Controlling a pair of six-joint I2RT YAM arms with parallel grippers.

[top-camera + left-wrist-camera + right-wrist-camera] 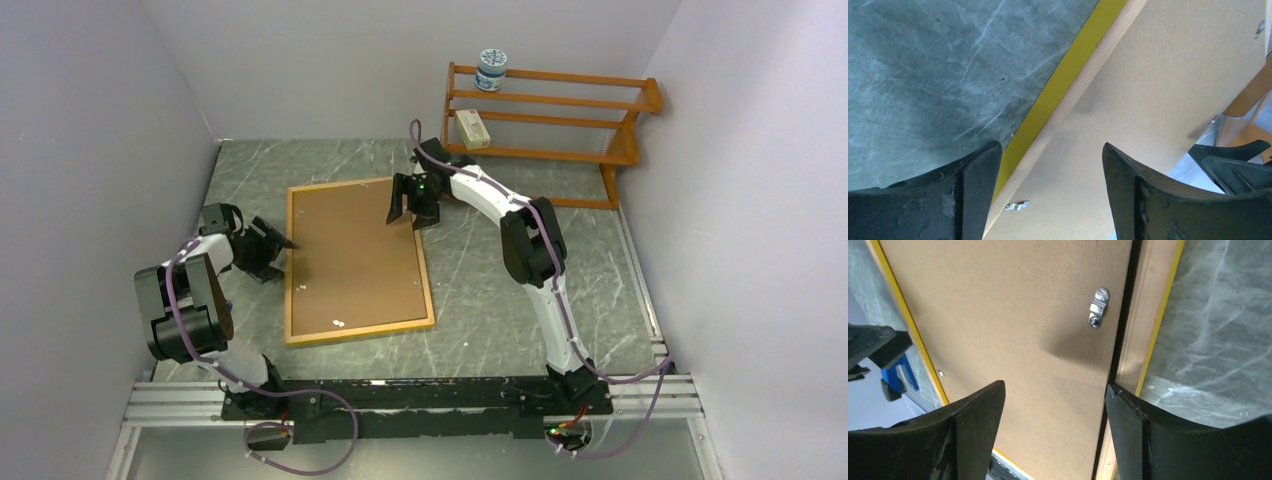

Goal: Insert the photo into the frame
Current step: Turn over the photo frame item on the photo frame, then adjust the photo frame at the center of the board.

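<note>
The frame (360, 327) lies face down on the table, its light wood back up and a yellow edge showing. A brown backing board (355, 255) fills it. The photo is hidden. My left gripper (285, 257) is open and empty at the frame's left side; in the left wrist view its jaws (1050, 150) stand astride the frame's rail (1058, 85) near a metal turn clip (1017, 205). My right gripper (410, 220) is open and empty over the far right corner; in its wrist view (1055, 390) the board (1013, 315), rail (1148, 305) and a clip (1098, 307) show.
An orange-brown shelf rack (560, 110) stands at the back right, with a white jar (491, 70) on top and a small box (472, 128) on a lower shelf. Walls close in on the left, back and right. The table is grey marble.
</note>
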